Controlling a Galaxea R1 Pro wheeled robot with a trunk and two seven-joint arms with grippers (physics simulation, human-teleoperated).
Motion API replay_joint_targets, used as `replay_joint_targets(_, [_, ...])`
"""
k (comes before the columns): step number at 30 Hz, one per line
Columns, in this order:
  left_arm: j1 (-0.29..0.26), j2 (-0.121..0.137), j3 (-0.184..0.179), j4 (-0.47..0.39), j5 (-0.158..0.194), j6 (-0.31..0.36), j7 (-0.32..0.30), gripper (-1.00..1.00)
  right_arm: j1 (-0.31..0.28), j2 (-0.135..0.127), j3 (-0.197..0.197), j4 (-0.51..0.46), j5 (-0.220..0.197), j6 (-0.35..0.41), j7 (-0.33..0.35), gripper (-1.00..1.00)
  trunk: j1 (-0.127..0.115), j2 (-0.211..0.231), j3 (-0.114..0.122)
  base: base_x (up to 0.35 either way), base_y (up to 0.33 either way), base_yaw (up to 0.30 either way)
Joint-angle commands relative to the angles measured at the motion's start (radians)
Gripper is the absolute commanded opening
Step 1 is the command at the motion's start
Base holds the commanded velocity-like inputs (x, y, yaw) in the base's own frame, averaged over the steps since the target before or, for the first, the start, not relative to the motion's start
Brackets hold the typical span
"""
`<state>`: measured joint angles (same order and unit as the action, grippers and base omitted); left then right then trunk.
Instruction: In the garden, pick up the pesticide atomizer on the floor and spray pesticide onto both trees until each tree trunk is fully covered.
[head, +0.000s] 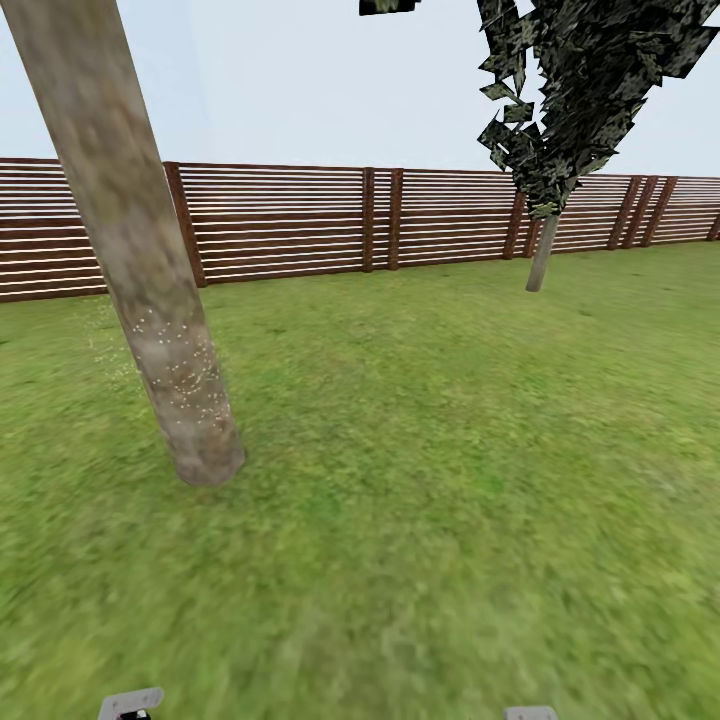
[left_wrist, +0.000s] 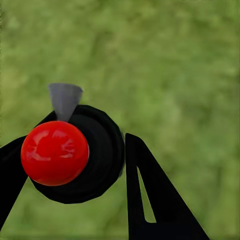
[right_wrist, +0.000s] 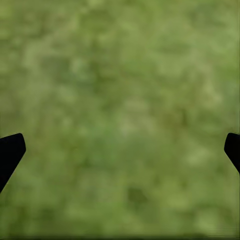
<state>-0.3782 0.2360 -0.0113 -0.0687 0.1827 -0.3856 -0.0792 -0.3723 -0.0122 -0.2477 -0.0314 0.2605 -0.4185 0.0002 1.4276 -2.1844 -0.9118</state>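
Observation:
A thick, leaning grey-brown tree trunk (head: 150, 290) rises from the garden lawn (head: 430, 470) at the left of the head view. Tiny white pesticide specks (head: 182, 362) dot its lower part, and a few drift just left of it. In the left wrist view my left gripper (left_wrist: 70, 150) is shut on the pesticide atomizer (left_wrist: 75, 155), a black round body with a red ball top and a grey cone nozzle (left_wrist: 65, 100), over grass. My right gripper (right_wrist: 122, 146) is open, its dark fingertips (right_wrist: 11, 150) far apart over bare grass. The grey tips of both grippers peek in at the head view's lower edge (head: 130, 703).
A brown horizontal-slat fence (head: 300, 220) runs across the back of the lawn. A thin-trunked tree with dark leaves (head: 545, 250) stands at the back right near the fence. Open grass stretches between the thick trunk and that tree.

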Motion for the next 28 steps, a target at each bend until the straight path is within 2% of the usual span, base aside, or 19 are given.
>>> replay_joint_targets(1, [-0.001,0.0,-0.001,0.001,0.011,-0.002,-0.008,-1.0,-0.001,0.0,-0.008,0.002,0.009,-0.003,-0.001,1.0,0.0,0.0,-0.001,0.0,0.0,0.0])
replay_joint_targets(28, [-0.001,0.0,-0.001,0.001,0.011,-0.003,-0.008,-1.0,0.0,-0.002,-0.008,0.002,0.009,-0.003,0.001,1.0,0.0,0.0,-0.001,0.0,0.0,0.0])
